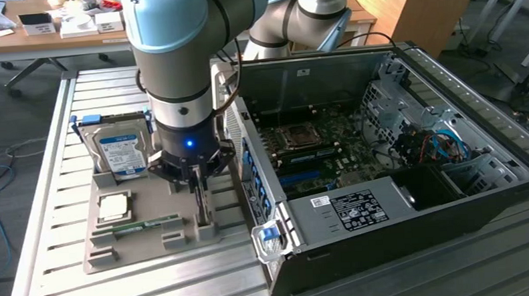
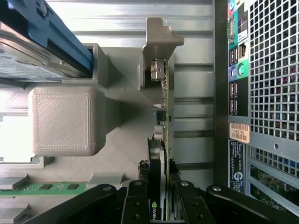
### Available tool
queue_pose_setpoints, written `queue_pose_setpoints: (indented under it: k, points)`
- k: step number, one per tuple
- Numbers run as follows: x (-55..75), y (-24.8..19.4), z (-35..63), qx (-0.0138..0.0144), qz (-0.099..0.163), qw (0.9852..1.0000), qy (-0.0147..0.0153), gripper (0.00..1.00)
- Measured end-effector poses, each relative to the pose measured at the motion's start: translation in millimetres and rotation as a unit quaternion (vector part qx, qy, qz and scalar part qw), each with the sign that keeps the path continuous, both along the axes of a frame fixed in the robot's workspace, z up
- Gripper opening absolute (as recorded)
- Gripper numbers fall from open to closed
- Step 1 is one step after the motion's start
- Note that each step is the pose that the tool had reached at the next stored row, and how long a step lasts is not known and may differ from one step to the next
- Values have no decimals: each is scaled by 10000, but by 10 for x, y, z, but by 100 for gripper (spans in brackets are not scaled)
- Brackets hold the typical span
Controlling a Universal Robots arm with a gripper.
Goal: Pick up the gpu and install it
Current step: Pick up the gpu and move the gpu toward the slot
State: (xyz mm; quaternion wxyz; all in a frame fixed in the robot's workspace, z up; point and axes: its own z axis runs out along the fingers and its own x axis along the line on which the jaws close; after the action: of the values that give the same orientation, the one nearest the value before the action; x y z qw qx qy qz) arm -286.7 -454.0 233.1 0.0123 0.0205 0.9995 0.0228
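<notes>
1. A slatted metal table (image 1: 44,198) in an office room carries a grey printed holder (image 1: 140,250), and an open computer case (image 1: 412,248) stands just beside it.
2. The gpu (image 2: 161,121) stands on its edge in a slot along the holder's edge nearest the case. A hard drive (image 1: 120,151) and a RAM stick (image 1: 147,224) sit in other slots.
3. The gripper (image 1: 194,181) is low over the card, and its fingers (image 2: 138,196) are clamped on both flat faces of the gpu near one end of its upper edge.
4. The card looks light, thin and stiff, but probably fragile. I judge that a hold on the bare faces, away from the connector edge, is safest, because a tilt could jam it in the slot.
</notes>
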Motion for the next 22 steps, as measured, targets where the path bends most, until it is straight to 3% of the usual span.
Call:
queue_pose_setpoints:
  k: [17, 22]
  points:
    - [0, 0, 472, -1, 0, 10000, 1, 27]
    - [0, 0, 554, 0, 0, 10000, 0, 27]
